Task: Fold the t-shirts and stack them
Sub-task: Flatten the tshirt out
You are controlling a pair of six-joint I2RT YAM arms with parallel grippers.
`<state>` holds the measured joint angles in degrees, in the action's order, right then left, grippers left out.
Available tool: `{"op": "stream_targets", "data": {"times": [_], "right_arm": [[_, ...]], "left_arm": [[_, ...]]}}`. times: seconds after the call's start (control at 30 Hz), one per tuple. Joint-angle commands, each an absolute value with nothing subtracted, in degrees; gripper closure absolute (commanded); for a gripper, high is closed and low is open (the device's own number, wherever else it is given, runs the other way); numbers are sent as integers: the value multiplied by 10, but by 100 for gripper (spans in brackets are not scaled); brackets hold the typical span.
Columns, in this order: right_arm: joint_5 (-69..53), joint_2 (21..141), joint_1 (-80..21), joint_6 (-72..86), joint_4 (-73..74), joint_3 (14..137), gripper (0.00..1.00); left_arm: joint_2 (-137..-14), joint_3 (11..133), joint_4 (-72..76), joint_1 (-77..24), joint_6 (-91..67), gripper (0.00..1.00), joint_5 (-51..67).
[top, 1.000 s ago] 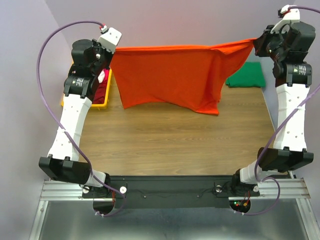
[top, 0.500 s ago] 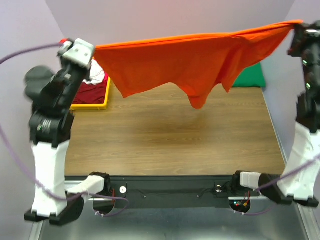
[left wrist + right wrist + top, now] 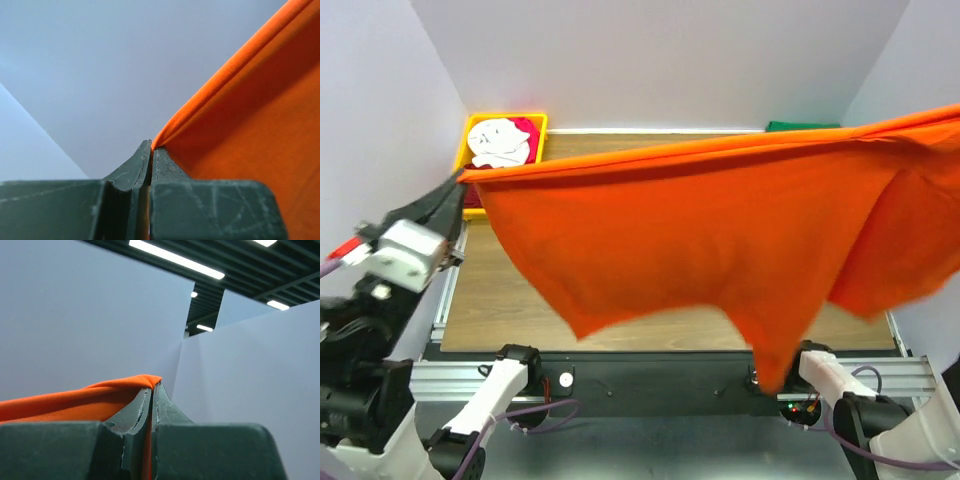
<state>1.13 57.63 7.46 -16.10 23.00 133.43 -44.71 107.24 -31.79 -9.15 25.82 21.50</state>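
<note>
Orange t-shirt [image 3: 720, 230] is stretched wide in the air over the table [image 3: 510, 300], hem hanging at the near edge | left gripper [image 3: 151, 150] is clamped on its left corner | right gripper [image 3: 151, 387] is pinched tight on its right corner | white t-shirt [image 3: 498, 142] is seen in the yellow bin [image 3: 506, 116], far left | green t-shirt [image 3: 800, 126] is spotted far right

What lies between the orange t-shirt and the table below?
Nothing visible. The left gripper and right gripper hold the orange t-shirt above the table; the yellow bin sits at a far corner. Much table is hidden.
</note>
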Motion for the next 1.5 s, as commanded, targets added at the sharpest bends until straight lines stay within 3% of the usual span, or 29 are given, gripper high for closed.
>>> {"op": "stream_targets", "data": {"times": [0.0,0.27,0.4,0.57,0.83,1.47], "right_arm": [[4,577,80,-214,235,1221,99],[-254,490,80,-228,346,875,99],[-275,488,80,-257,351,670,99],[-271,579,80,-253,248,564,99],[-237,796,80,-206,159,620,99],[-160,1107,39,-118,139,900,100]], "left_arm": [[-448,995,-404,-83,273,100,200],[-426,681,-370,-83,328,100,209],[-457,534,-292,-84,338,100,190],[-566,445,-159,-85,338,100,154],[-808,517,-79,-83,320,100,127],[-1091,810,-107,-22,310,100,102]]}}
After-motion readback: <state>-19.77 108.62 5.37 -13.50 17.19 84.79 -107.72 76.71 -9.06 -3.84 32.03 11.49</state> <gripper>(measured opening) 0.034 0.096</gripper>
